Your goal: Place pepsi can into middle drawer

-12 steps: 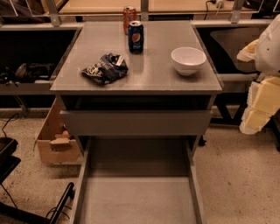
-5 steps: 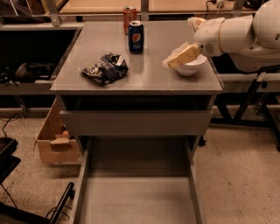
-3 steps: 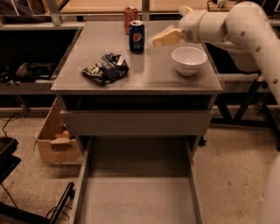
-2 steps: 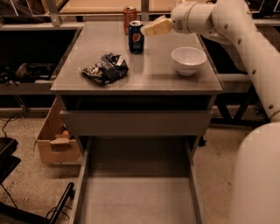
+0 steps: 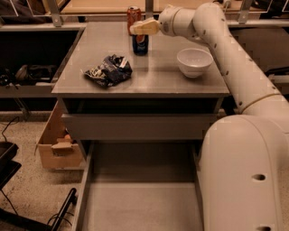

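The pepsi can [image 5: 140, 44], dark blue with a round logo, stands upright at the back of the cabinet top [image 5: 158, 81]. My gripper [image 5: 141, 28] sits right over the can's top, reaching in from the right on the white arm [image 5: 212, 27]. The can's silver top is hidden behind the gripper. The middle drawer [image 5: 140, 198] is pulled out at the bottom of the view, a wide grey floor with thin low side walls, and nothing lies in it.
An orange-red can [image 5: 133, 12] stands just behind the pepsi can. A crumpled dark chip bag [image 5: 108, 70] lies at the left and a white bowl [image 5: 194, 62] at the right. A plain grey drawer front [image 5: 135, 126] sits above the open drawer. A cardboard box [image 5: 56, 144] stands on the floor at the left.
My arm has swung in from the far right, passed over the white bowl and moved left until the gripper is above the pepsi can. The objects on the cabinet have not moved.
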